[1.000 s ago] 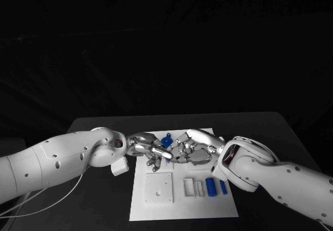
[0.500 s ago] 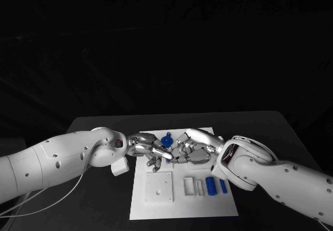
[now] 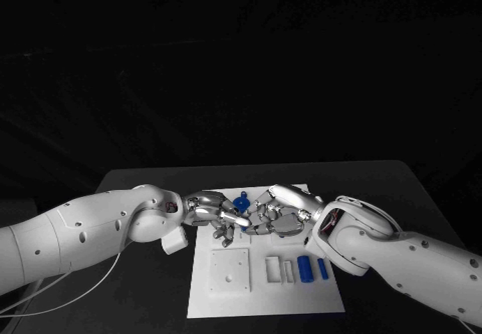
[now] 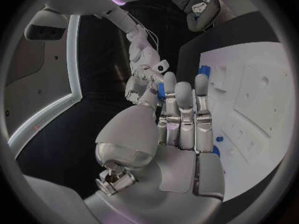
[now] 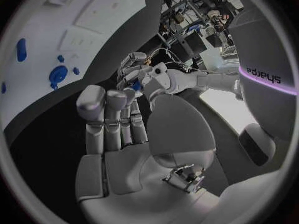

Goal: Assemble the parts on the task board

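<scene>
Barely anything shifted in the last sec: my right hand (image 3: 278,214) has edged a touch further from me along the task board (image 3: 266,304), its fingers a bit more curled; my left hand (image 3: 216,217) has kept its place. Both meet above the board's far end, fingertips almost touching, w/ a small blue part (image 3: 242,203) showing between them. Head view doesn't settle who grips it. Left wrist cam adds more: a blue piece (image 4: 161,90) sits against my left fingers (image 4: 182,109), w/ right-hand fingers closing in from the far side. Right wrist cam shows a speck of blue (image 5: 135,85) at the left hand's fingertips, while my right hand's fingers (image 5: 109,117) stand straight and side by side, nothing seen in them. So left looks to be pinching the part; right's grip I can't tell.

On the board's near half, head view: a raised white block (image 3: 230,270), then a white slotted piece (image 3: 274,268), then two blue cylinders (image 3: 313,268) lying side by side toward the right edge. Right wrist cam also catches a round blue part (image 5: 58,75) on the board w/ small blue bits beside it.
</scene>
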Controlling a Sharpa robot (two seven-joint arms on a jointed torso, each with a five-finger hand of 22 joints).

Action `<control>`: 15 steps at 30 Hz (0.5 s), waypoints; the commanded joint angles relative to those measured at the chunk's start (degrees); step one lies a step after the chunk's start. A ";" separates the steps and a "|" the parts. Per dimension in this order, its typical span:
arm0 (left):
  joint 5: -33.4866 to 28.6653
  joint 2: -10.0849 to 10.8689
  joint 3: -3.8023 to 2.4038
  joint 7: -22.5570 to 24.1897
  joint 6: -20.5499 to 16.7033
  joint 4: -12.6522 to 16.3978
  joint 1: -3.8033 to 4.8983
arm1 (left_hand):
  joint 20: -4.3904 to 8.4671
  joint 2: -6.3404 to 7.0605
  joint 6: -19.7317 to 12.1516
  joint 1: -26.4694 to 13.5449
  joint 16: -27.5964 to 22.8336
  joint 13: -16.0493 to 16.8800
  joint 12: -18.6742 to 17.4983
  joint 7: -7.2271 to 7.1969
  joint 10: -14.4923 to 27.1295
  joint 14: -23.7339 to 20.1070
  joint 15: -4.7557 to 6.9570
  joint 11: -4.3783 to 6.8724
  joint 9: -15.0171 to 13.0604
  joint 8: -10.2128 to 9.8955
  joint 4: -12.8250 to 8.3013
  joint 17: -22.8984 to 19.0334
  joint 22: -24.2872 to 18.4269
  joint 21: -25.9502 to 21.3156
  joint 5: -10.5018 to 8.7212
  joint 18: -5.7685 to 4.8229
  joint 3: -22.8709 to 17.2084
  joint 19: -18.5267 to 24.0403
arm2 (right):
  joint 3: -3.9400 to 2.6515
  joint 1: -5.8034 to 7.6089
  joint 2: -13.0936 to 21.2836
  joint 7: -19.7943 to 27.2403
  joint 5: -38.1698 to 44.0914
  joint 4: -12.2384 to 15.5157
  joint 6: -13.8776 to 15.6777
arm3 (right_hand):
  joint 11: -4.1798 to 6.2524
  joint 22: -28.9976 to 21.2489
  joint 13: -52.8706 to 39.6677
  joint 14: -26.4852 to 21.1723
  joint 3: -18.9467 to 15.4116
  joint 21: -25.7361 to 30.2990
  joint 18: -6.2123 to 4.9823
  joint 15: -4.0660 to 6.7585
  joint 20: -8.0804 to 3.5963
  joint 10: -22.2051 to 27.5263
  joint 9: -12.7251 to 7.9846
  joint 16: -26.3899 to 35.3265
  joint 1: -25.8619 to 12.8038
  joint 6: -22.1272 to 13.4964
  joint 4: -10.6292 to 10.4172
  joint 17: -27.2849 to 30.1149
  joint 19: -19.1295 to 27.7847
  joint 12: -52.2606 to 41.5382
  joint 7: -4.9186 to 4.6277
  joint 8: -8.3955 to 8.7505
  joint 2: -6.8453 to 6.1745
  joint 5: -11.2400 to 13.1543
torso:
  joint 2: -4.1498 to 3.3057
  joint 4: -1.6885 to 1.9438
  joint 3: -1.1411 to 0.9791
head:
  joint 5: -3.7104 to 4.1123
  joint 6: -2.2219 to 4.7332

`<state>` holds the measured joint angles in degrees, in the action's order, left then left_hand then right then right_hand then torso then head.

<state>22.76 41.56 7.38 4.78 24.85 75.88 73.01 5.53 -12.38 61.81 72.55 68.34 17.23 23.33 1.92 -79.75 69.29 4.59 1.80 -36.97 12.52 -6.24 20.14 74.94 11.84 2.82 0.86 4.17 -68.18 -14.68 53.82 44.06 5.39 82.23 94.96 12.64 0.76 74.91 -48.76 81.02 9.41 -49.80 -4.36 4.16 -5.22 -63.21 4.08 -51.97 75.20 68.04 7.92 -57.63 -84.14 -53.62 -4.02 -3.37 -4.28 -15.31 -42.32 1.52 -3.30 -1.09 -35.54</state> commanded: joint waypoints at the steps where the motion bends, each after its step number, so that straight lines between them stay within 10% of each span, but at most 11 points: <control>1: -3.82 -0.02 -0.25 1.64 -2.43 0.40 0.24 | 0.00 -1.82 0.82 1.96 0.40 -0.08 -0.41 -0.60 0.22 -0.36 0.06 0.09 -0.12 -0.13 -1.58 -0.10 1.03 -0.36 0.20 -0.86 -1.66 -0.31 | 0.29 -0.25 -0.07 -1.33 2.23 0.02 0.91 | 0.46 6.14 -0.07 0.22 -0.50 0.17 0.14 0.55 -0.47 -0.32 0.46 0.10 0.31 1.58 -0.18 -0.18 -0.05 0.21 0.33 -0.38 0.32 -0.25 | 0.01 0.04 0.02 | 0.05 0.03; 15: -4.14 0.21 -0.12 0.48 -6.49 0.68 0.24 | -0.08 -0.57 0.92 1.15 0.36 -0.26 -0.74 -0.55 0.36 -0.32 -0.05 0.08 1.19 -1.14 0.02 -0.36 0.98 -0.53 0.31 -0.86 -1.04 -0.48 | 0.30 -0.26 -0.01 -2.82 1.23 0.11 3.36 | 1.26 6.34 -0.50 0.89 0.55 -0.73 0.55 1.17 -1.11 -1.22 1.56 -0.37 -0.07 5.03 -0.54 -0.84 -0.52 0.42 1.58 -0.31 1.35 -0.15 | -0.01 0.01 0.05 | 0.11 0.05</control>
<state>20.53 41.67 7.43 4.45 20.97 76.55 73.05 5.53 -12.45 61.82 72.92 68.56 17.02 22.84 1.93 -79.82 69.29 4.59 1.74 -35.83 11.59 -5.98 19.82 74.92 11.62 2.88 0.86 3.77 -68.18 -14.57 53.79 44.05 3.48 82.87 94.99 16.03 1.84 74.90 -49.21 81.87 9.60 -50.34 -4.36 4.99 -5.83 -64.32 5.42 -51.98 75.17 71.76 7.29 -58.37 -83.93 -53.39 -3.37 -3.48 -3.35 -15.09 -42.32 1.57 -3.27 -1.00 -35.49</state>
